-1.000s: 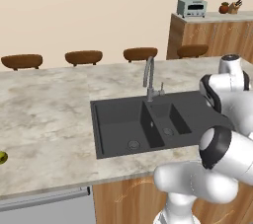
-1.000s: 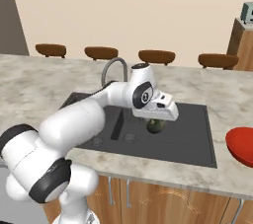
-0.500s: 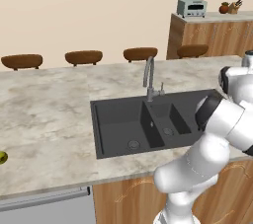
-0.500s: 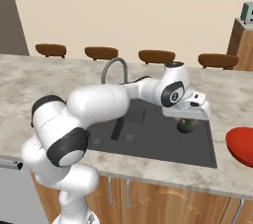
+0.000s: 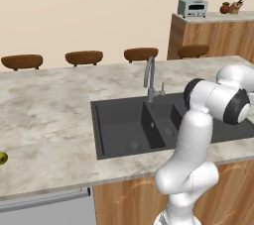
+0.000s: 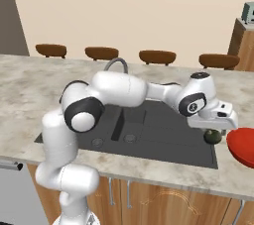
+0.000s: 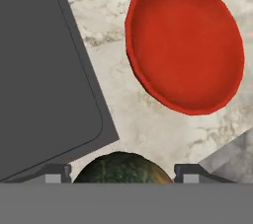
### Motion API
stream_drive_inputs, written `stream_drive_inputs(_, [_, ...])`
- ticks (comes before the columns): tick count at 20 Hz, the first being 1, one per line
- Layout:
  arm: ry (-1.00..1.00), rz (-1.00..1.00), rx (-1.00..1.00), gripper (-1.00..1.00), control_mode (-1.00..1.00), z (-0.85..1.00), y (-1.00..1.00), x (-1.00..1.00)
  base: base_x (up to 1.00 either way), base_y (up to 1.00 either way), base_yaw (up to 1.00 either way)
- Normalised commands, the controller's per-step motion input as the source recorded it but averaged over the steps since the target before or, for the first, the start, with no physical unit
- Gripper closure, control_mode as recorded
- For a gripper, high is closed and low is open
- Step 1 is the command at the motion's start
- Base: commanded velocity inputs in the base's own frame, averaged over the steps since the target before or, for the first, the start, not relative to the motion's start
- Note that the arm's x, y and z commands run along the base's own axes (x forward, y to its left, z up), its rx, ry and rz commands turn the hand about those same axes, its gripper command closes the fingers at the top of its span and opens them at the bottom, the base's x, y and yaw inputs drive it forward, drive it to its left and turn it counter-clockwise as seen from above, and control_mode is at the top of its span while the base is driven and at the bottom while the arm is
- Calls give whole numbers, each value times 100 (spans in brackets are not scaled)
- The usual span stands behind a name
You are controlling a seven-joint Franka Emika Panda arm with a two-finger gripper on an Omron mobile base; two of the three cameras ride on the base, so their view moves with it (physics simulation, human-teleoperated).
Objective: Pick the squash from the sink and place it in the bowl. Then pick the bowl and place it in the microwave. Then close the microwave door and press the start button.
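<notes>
So I'm watching the feeds and the gripper (image 6: 214,131) is out at the right end of the sink (image 6: 163,149), with the squash (image 6: 213,137) tucked right under the hand. In the hand view the squash (image 7: 122,168) sits between the two finger tips (image 7: 57,172), dark green with some paler mottling, and the fingers are spread about as wide as the squash itself, one on each side of it. Looks like a grip to me: it's up off the basin floor and hanging over the edge where the sink meets the marble counter (image 7: 148,124).

The red bowl (image 7: 185,44) sits on the counter just past the sink's right rim, upright and with nothing in it. From the right base view the bowl (image 6: 243,144) is just beside the gripper, partly cut off by the frame edge.

In the left base view the arm bends across the right side of the sink (image 5: 124,125) and runs out of frame, hand and all, so I can't see the squash from there. The steel faucet (image 5: 151,78) stands behind the divider between the basins. A yellow-green fruit (image 5: 2,158) lies far off at the left edge of the counter, and a toaster oven (image 5: 192,7) sits on the back cabinet.
</notes>
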Motion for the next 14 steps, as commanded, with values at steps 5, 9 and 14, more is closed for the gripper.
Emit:
stream_drive_inputs(5, [-17,5,0,100,-100,-2,-38,0,0,0,0])
stream_drive_inputs(9, [-18,7,0,100,-100,7,-29,24,0,0,0])
stream_drive_inputs(14, [-7,11,0,100,-100,-20,-35,21,0,0,0])
